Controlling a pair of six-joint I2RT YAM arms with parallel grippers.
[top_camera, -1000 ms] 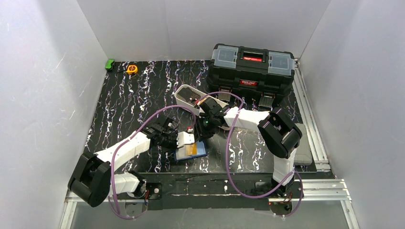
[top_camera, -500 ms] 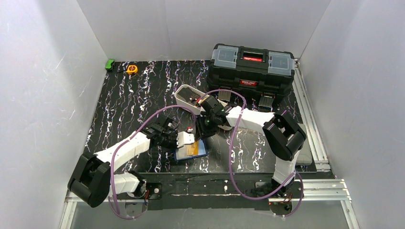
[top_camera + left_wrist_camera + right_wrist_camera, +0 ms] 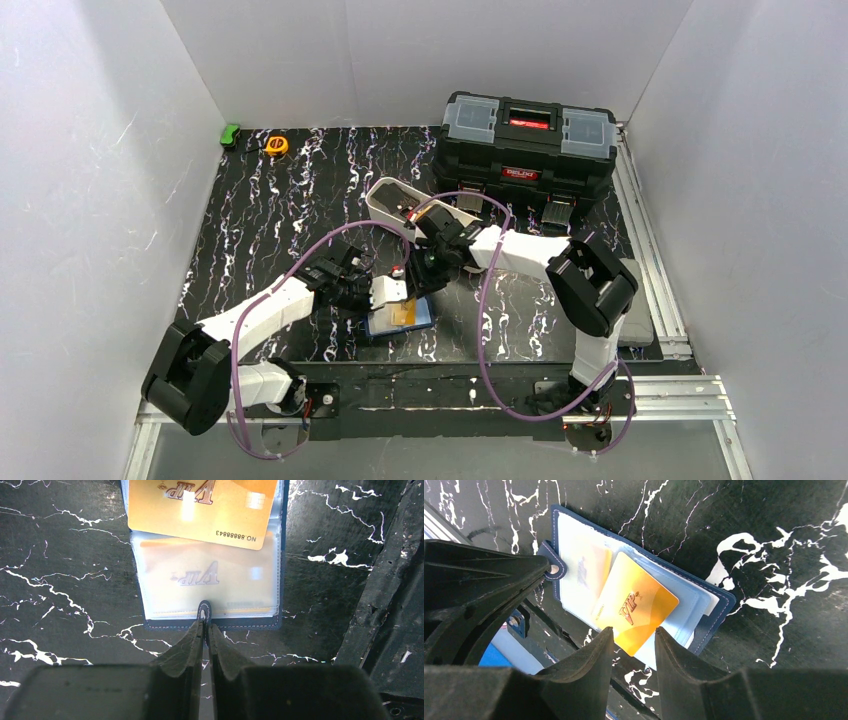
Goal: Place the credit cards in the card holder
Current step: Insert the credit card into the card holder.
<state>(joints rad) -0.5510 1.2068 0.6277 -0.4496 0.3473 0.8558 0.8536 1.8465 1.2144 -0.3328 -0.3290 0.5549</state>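
The navy card holder (image 3: pixel 378 327) lies open near the front edge, its clear sleeves facing up. An orange-yellow credit card (image 3: pixel 200 510) rests loose and skewed on top of the sleeves, and a second one (image 3: pixel 210 580) sits inside a sleeve. My left gripper (image 3: pixel 204 625) is shut on the holder's snap tab (image 3: pixel 553 569). My right gripper (image 3: pixel 631 632) hovers open over the near corner of the loose card (image 3: pixel 634 605), its fingers either side of that corner without clamping it. In the top view the right gripper (image 3: pixel 420 283) is just behind the holder.
A white oblong tray (image 3: pixel 395 205) stands behind the grippers and a big black toolbox (image 3: pixel 527 140) at the back right. A yellow tape measure (image 3: pixel 276 145) and a green object (image 3: pixel 230 134) sit at the back left corner. The table's front edge (image 3: pixel 390 630) runs beside the holder.
The right arm has barely moved. The left gripper stays shut on the tab and the holder has not moved.
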